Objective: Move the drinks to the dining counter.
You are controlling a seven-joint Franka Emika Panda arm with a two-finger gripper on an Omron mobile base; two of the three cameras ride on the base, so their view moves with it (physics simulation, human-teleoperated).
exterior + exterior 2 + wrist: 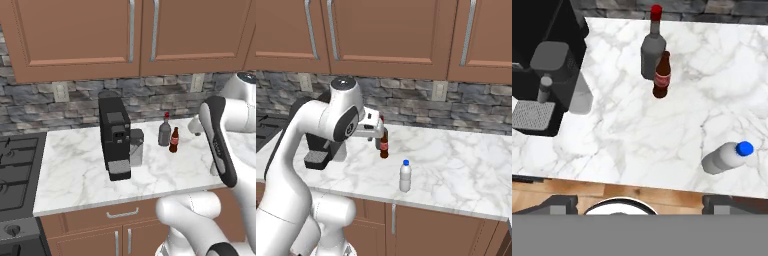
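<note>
stage: nothing picked yet, all three drinks stand on the worktop, dining counter not in sight
jaws: apart, wide, holding nothing; fingertips at bottom of hand view
gripper (639, 202): high above near edge of the worktop (80, 175)
blue-cap bottle (405, 176): upright, near edge, alone, right of the others
cola bottle (661, 75): upright, mid-counter, just beside the grey bottle
grey red-cap bottle (652, 45): far side, behind cola
coffee machine (115, 137): left, well apart from bottles
advice: probably take blue-cap first, free on all sides; descend straight, centre body between fingers, grip below cap
risk: cola and grey crowd each other, a wide approach may knock one
</note>
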